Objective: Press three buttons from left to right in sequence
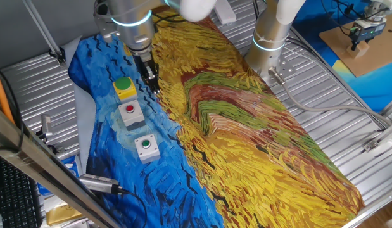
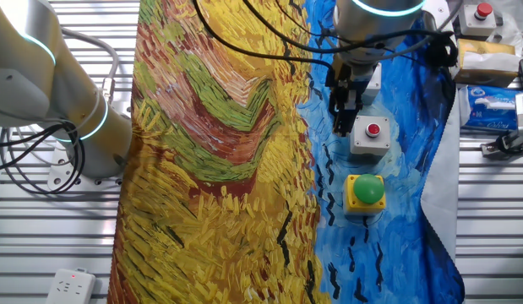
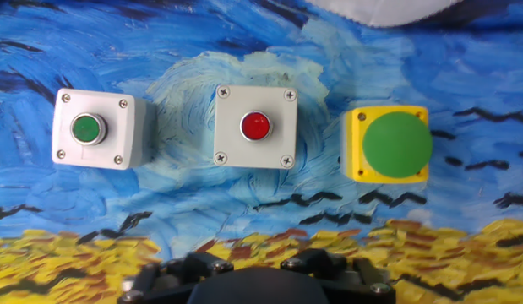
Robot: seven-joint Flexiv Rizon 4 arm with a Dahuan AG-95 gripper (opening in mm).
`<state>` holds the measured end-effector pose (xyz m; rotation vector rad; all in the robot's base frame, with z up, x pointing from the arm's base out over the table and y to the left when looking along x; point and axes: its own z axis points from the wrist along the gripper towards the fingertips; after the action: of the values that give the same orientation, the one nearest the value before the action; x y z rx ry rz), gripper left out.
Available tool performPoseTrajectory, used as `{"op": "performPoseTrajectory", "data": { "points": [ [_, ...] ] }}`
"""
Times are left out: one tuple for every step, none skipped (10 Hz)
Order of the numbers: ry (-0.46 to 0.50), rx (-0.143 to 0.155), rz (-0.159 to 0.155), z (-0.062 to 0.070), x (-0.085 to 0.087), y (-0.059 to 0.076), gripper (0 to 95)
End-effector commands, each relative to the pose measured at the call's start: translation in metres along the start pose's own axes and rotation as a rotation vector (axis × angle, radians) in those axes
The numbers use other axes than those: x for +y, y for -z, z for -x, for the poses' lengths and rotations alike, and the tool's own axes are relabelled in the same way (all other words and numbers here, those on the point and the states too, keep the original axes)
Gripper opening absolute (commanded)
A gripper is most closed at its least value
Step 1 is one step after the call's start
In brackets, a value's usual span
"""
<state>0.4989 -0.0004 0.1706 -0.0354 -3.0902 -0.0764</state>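
Observation:
Three buttons stand in a row on the blue part of the painted cloth. The yellow box with a big green cap is at one end. A grey-white box with a red button holds the middle. A grey-white box with a small green button is at the other end. My gripper hangs beside the row, well above the yellow and red boxes and touching neither. Only its dark body shows in the hand view.
The painted cloth covers the slatted metal table. The arm's base stands at the far side. A red-capped box, a tissue pack and a power strip lie off the cloth.

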Motion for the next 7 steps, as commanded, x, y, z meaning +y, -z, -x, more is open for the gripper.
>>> {"op": "performPoseTrajectory", "data": {
  "points": [
    [-0.031,0.095,0.074,0.0012,0.0004,-0.0006,0.0],
    [-0.031,0.095,0.074,0.0012,0.0004,-0.0006,0.0],
    [-0.033,0.096,0.072,0.0012,0.0004,-0.0006,0.0],
    [-0.033,0.096,0.072,0.0012,0.0004,-0.0006,0.0],
    [-0.033,0.098,0.072,0.0012,0.0004,-0.0006,0.0],
    [-0.034,0.100,0.071,0.0012,0.0004,-0.0006,0.0],
    [-0.034,0.101,0.070,0.0012,0.0004,-0.0006,0.0]
  ]
}}
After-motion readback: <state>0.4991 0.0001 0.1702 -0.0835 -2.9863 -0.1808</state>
